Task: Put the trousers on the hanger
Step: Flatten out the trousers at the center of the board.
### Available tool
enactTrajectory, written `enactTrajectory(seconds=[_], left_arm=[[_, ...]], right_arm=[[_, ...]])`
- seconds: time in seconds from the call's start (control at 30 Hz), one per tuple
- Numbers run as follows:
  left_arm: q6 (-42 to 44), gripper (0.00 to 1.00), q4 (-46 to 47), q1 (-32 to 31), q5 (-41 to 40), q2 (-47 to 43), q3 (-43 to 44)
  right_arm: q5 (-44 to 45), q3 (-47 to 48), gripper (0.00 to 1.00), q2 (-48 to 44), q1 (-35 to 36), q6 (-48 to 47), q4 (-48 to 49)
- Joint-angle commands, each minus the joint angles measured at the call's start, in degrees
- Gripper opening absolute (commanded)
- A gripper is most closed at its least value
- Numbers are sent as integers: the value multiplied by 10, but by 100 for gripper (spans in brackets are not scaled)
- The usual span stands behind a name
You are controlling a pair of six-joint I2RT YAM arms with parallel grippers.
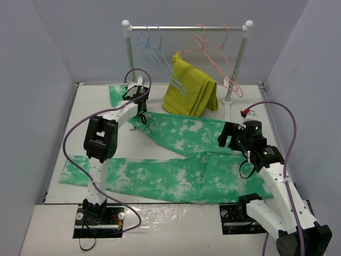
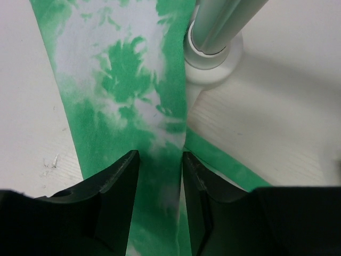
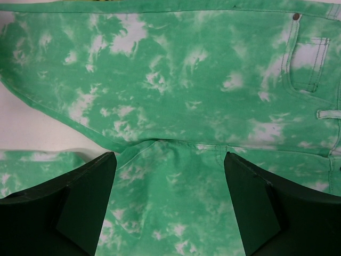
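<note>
Now left gripper [image 2: 159, 161] narrow astride far trousers [image 1: 176, 178] leg, grip unclear; right gripper [image 3: 169, 160] wide over crotch; hanger [image 1: 157, 53] far, nearer left arm

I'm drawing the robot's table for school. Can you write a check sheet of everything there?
Surface: white table, largely under cloth.
Job's things: trousers spread flat, legs apart; light-blue hanger hanging on the rail.
Clutter: mustard-yellow garment below the rail; pink hangers on the rail.
Grippers: left gripper low over a trouser leg, jaws narrow with cloth between, grip unclear; right gripper open above the trousers, holding nothing.
Cables: purple cables looping beside both arms.
Surroundings: plain grey walls on three sides.
</note>
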Motion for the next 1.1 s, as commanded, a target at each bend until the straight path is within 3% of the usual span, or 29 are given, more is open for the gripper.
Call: enactTrajectory(seconds=[0.0, 0.13, 0.37, 0.57, 0.73, 0.83, 0.97, 1.07], left_arm=[[3, 29, -23, -2, -27, -5, 44], [-1, 10, -40, -1, -40, -9, 52], [7, 9, -40, -1, -52, -102, 21], [-63, 8, -20, 8, -53, -266, -136], [-179, 8, -9, 31, -56, -436, -354], [-174, 8, 10, 41, -40, -501, -454], [-117, 20, 29, 28, -28, -489, -433], [-69, 30, 60, 15, -8, -430, -357]], right_arm=[[-4, 5, 80, -4, -2, -6, 24], [-4, 6, 80, -4, -2, -5, 24], [-6, 7, 80, 0, -2, -7, 24], [-7, 9, 80, -4, -2, -9, 23], [-13, 12, 80, -2, -2, -11, 24], [-16, 11, 80, 4, -1, -10, 25], [-20, 9, 80, 8, -1, -11, 28], [-22, 6, 80, 7, -1, -8, 32]])
